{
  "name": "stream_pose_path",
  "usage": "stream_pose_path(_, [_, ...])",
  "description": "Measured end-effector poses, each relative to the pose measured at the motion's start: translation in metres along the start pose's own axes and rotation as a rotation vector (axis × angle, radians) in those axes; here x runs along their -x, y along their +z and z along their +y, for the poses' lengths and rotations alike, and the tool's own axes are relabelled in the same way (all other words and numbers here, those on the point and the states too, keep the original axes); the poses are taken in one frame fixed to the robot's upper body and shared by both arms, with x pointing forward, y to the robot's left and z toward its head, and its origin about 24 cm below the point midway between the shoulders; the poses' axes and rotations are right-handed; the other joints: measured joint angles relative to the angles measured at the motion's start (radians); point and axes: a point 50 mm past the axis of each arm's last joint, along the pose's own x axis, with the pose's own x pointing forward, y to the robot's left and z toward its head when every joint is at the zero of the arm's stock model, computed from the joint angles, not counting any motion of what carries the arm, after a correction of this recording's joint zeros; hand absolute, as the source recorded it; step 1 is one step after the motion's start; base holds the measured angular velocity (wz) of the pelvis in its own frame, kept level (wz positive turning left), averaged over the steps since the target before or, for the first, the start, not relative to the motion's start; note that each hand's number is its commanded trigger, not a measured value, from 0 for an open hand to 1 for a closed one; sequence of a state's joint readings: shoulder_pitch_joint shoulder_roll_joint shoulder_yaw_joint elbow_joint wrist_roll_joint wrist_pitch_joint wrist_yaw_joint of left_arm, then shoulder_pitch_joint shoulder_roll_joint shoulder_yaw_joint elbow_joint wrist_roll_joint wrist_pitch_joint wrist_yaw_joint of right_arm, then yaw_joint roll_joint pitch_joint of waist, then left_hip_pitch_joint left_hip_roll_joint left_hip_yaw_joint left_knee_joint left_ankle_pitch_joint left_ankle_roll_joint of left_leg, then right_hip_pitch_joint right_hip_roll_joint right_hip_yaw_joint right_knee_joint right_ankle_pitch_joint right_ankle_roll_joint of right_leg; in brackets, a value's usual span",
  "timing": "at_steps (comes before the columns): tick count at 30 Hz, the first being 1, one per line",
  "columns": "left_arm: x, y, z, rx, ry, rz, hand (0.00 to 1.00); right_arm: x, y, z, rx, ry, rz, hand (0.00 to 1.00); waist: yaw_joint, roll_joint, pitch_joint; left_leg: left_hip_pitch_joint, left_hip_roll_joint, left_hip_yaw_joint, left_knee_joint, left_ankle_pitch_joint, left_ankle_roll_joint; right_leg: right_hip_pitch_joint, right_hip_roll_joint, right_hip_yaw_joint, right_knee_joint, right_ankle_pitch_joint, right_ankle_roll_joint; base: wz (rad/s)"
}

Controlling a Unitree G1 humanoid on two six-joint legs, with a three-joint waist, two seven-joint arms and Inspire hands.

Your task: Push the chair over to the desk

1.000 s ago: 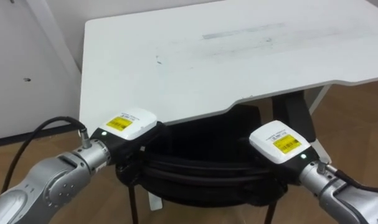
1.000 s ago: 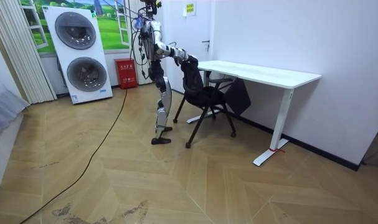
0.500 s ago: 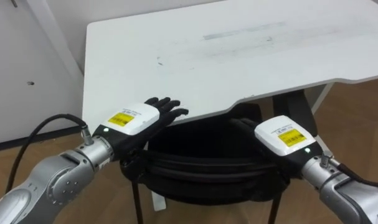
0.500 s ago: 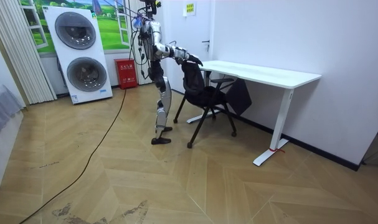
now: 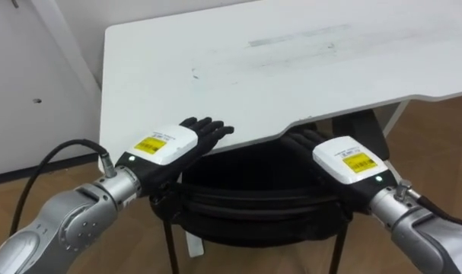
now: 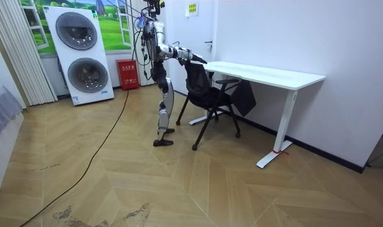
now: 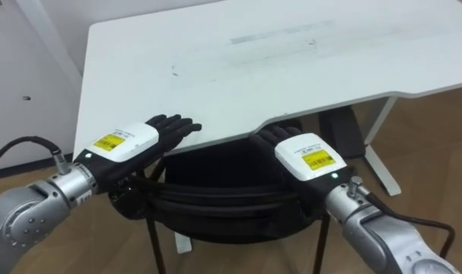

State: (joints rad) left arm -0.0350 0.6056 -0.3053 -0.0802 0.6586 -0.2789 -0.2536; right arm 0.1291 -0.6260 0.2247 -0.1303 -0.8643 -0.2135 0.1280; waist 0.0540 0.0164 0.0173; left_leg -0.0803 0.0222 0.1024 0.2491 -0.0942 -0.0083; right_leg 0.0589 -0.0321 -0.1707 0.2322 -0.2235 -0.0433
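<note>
We find left robot hand (image 5: pixel 164 144) and right robot hand (image 5: pixel 346 161), fingers straight, at chair (image 5: pixel 253 207) backrest ends, long axis left-right at frame btm, worktop (image 5: pixel 291 72) just beyond.

The seat of the black metal-legged chair (image 5: pixel 253 205) is hidden under the near edge of the white flat worktop (image 5: pixel 291 68); the chair's legs and the worktop's right end are cut off.

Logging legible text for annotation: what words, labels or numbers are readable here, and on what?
Yellow label on left hand: print too small to read.
Yellow label on right hand: also too small.
Yellow wall sign, room view: blurred.
Nothing legible.
</note>
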Motion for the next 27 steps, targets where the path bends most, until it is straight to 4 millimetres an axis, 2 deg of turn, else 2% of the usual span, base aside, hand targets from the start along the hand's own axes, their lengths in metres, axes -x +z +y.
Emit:
stream_pose_path(5, [0.004,-0.001,0.006,-0.016,0.027,-0.021,0.00,0.005,-0.007,-0.012,0.026,-0.064,-0.010,0.00,0.001,0.001,0.0009,0.009,-0.002,0.003,-0.014,0.002,0.001,0.015,0.001,0.000,-0.021,0.007,0.002,0.00])
stream_pose_path(9, [0.011,-0.007,0.021,-0.048,0.087,-0.038,0.00,0.012,-0.018,-0.022,0.081,-0.089,0.001,0.00,0.010,-0.001,0.0011,0.017,-0.005,0.000,-0.026,0.007,0.001,0.027,0.001,-0.001,-0.031,0.012,0.002,0.02])
stream_pose_path(12, [0.034,-0.018,0.049,-0.103,0.225,0.011,0.00,0.022,-0.028,-0.030,0.156,-0.089,0.009,0.00,0.005,-0.010,0.0029,0.030,-0.017,-0.018,-0.052,0.025,0.004,0.031,-0.006,-0.017,-0.040,0.011,0.005,0.16])
stream_pose_path(13, [0.046,-0.024,0.070,-0.124,0.381,0.062,0.00,0.025,-0.030,-0.033,0.199,-0.091,0.007,0.00,0.002,-0.017,0.0034,0.034,-0.018,-0.019,-0.060,0.030,0.003,0.031,-0.006,-0.018,-0.041,0.011,0.005,0.09])
stream_pose_path(14, [0.054,-0.028,0.081,-0.137,0.470,0.092,0.00,0.026,-0.031,-0.035,0.217,-0.098,0.004,0.00,0.000,-0.020,0.0029,0.035,-0.018,-0.019,-0.061,0.031,0.003,0.032,-0.006,-0.018,-0.042,0.011,0.005,0.00])
stream_pose_path(15, [0.074,-0.035,0.104,-0.185,0.634,0.152,0.00,0.032,-0.033,-0.043,0.240,-0.136,0.005,0.00,-0.013,-0.027,0.0028,0.039,-0.018,-0.020,-0.061,0.031,0.003,0.039,-0.006,-0.019,-0.045,0.011,0.005,0.04])
stream_pose_path(16, [0.096,-0.039,0.122,-0.237,0.779,0.207,0.00,0.042,-0.037,-0.052,0.264,-0.197,0.018,0.00,-0.025,-0.031,-0.0009,0.041,-0.020,-0.019,-0.060,0.030,0.004,0.044,-0.009,-0.024,-0.047,0.010,0.006,0.04])
stream_pose_path(17, [0.106,-0.040,0.129,-0.261,0.846,0.229,0.00,0.047,-0.040,-0.060,0.273,-0.259,0.039,0.00,-0.032,-0.032,-0.0013,0.042,-0.020,-0.019,-0.061,0.029,0.005,0.045,-0.010,-0.023,-0.047,0.010,0.007,-0.04])
stream_pose_path(18, [0.121,-0.043,0.139,-0.282,0.972,0.263,0.00,0.059,-0.052,-0.085,0.281,-0.440,0.101,0.00,-0.038,-0.031,-0.0021,0.047,-0.019,-0.019,-0.062,0.028,0.006,0.046,-0.013,-0.020,-0.046,0.010,0.010,-0.12])
stream_pose_path(19, [0.132,-0.044,0.145,-0.300,1.064,0.287,0.00,0.073,-0.066,-0.111,0.278,-0.642,0.189,0.00,-0.038,-0.029,-0.0074,0.051,-0.019,-0.018,-0.062,0.025,0.010,0.051,-0.015,-0.018,-0.048,0.010,0.012,-0.08])
stream_pose_path(20, [0.137,-0.045,0.147,-0.312,1.103,0.299,0.00,0.082,-0.072,-0.124,0.274,-0.754,0.230,0.00,-0.041,-0.030,-0.0107,0.053,-0.020,-0.019,-0.062,0.024,0.011,0.055,-0.015,-0.018,-0.051,0.010,0.014,0.00])
stream_pose_path(21, [0.148,-0.046,0.148,-0.335,1.172,0.326,0.00,0.100,-0.083,-0.145,0.272,-0.960,0.301,0.00,-0.041,-0.032,-0.0148,0.056,-0.022,-0.018,-0.060,0.020,0.012,0.066,-0.015,-0.018,-0.063,0.012,0.018,0.08])
stream_pose_path(22, [0.159,-0.047,0.148,-0.358,1.237,0.355,0.00,0.119,-0.092,-0.157,0.264,-1.138,0.362,0.00,-0.046,-0.036,-0.0199,0.057,-0.028,-0.013,-0.055,0.013,0.014,0.073,-0.015,-0.020,-0.071,0.013,0.020,0.09])
stream_pose_path(23, [0.166,-0.048,0.148,-0.371,1.269,0.374,0.00,0.129,-0.095,-0.160,0.260,-1.215,0.389,0.00,-0.047,-0.038,-0.0223,0.057,-0.028,-0.013,-0.049,0.008,0.014,0.080,-0.014,-0.022,-0.077,0.013,0.021,0.10])
stream_pose_path(25, [0.194,-0.054,0.146,-0.393,1.409,0.466,0.00,0.158,-0.106,-0.161,0.229,-1.441,0.479,0.00,-0.046,-0.042,-0.0270,0.065,-0.032,-0.014,-0.041,-0.006,0.016,0.095,-0.015,-0.021,-0.082,0.009,0.027,0.05])
stream_pose_path(27, [0.215,-0.058,0.143,-0.402,1.526,0.551,0.00,0.174,-0.110,-0.156,0.208,-1.562,0.535,0.00,-0.044,-0.035,-0.0249,0.071,-0.035,-0.011,-0.043,-0.011,0.019,0.097,-0.016,-0.021,-0.081,0.005,0.031,-0.06])
